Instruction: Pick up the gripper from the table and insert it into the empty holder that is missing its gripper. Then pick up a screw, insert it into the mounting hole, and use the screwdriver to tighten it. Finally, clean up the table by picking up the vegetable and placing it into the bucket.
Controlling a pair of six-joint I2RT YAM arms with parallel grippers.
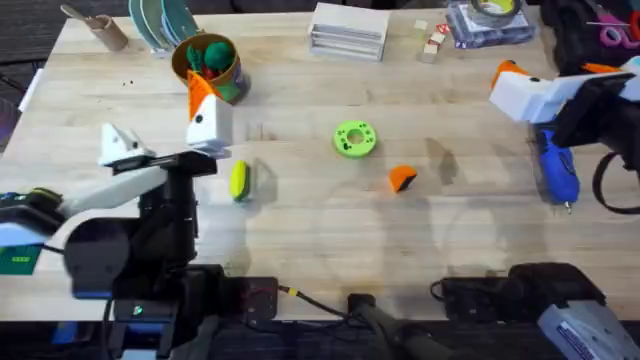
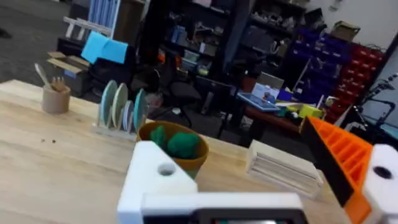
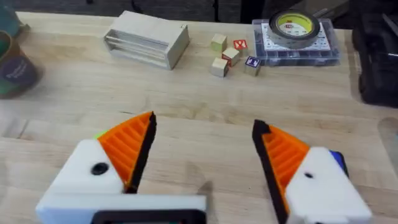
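The loose orange gripper [image 1: 402, 178] lies on the table right of centre, with the lime-green disc [image 1: 354, 139] and its mounting hole just behind it to the left. My left gripper [image 1: 165, 128] [image 2: 242, 162] is open. One of its fingers is the bare white holder [image 1: 120, 143] [image 2: 152, 180], the other carries an orange tip [image 2: 339, 158]. A yellow-green vegetable [image 1: 240, 181] lies close by its right side. The bucket [image 1: 228, 80] [image 2: 186, 163] behind it holds green pieces. My right gripper [image 1: 553, 72] [image 3: 202, 149] is open at the far right, above the blue screwdriver [image 1: 556, 168].
Along the far edge stand a paper cup with sticks [image 1: 100, 28], a rack of plates [image 1: 160, 20], a white stack [image 1: 348, 30], small wooden blocks [image 1: 432, 40] and a tape roll on a clear box [image 1: 487, 20]. Cables and arm bases line the near edge.
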